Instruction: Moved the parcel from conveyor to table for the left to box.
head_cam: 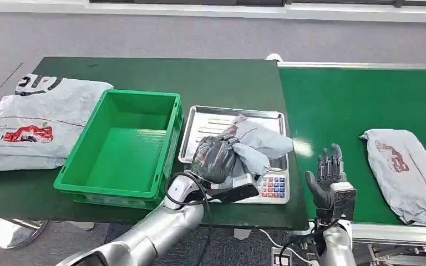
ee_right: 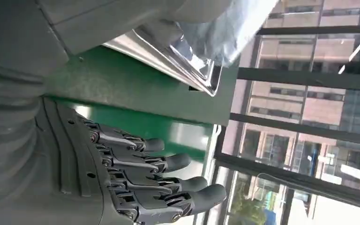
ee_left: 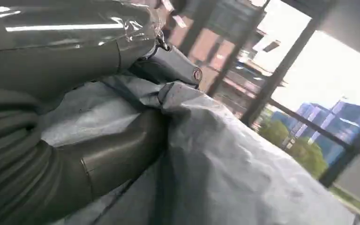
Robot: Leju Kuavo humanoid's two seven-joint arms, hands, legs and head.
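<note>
A crumpled grey parcel point(head_cam: 258, 145) lies on the steel tray of a scale point(head_cam: 206, 123) at the table's right end. My left hand point(head_cam: 215, 158) grips the near side of this parcel; in the left wrist view its thumb point(ee_left: 117, 157) presses into the grey parcel point(ee_left: 243, 173). My right hand point(head_cam: 326, 175) hovers open, fingers up, over the near edge of the green conveyor point(head_cam: 338, 100). In the right wrist view that right hand point(ee_right: 136, 183) holds nothing. The green box point(head_cam: 123, 147) stands empty left of the scale. Another grey parcel point(head_cam: 404, 173) lies on the conveyor at the right.
Large grey mail bags point(head_cam: 30, 122) lie on the dark green table point(head_cam: 161, 75) at the far left. The scale's keypad point(head_cam: 273, 186) faces the table's near edge. A cable point(head_cam: 186, 194) loops over my left wrist.
</note>
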